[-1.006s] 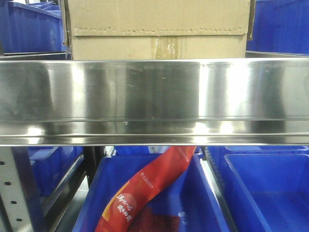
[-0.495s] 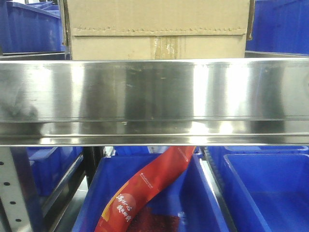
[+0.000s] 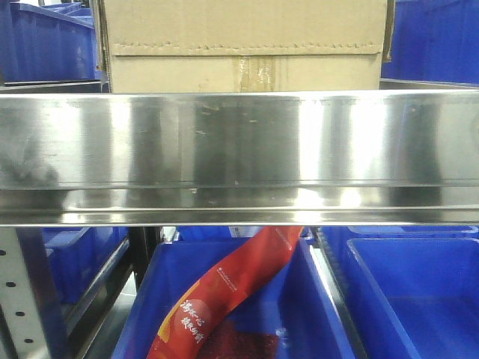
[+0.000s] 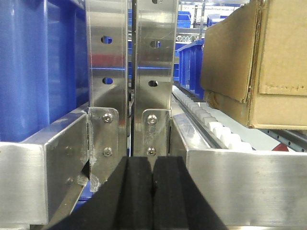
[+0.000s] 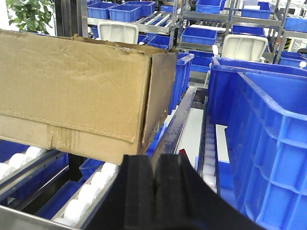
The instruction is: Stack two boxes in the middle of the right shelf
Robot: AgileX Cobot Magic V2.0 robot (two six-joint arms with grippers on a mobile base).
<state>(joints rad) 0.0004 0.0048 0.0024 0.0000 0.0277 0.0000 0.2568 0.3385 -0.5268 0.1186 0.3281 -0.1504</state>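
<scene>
At the left, the left gripper (image 4: 152, 191) is closed on nothing, its black pads pressed together in front of the grey uprights (image 4: 129, 76). Just right of them a brown box (image 3: 247, 45) sits on the shelf (image 3: 239, 149), resting on white rollers (image 4: 211, 125) behind the reflective front rail. Farther right, the right gripper (image 5: 156, 191) is likewise closed and empty, near the box's right corner, with a blue bin (image 5: 268, 143) beside it. Only one box shows here. To do this step well, both arms probably need to press the carton's side faces evenly, since rollers let it slide.
</scene>
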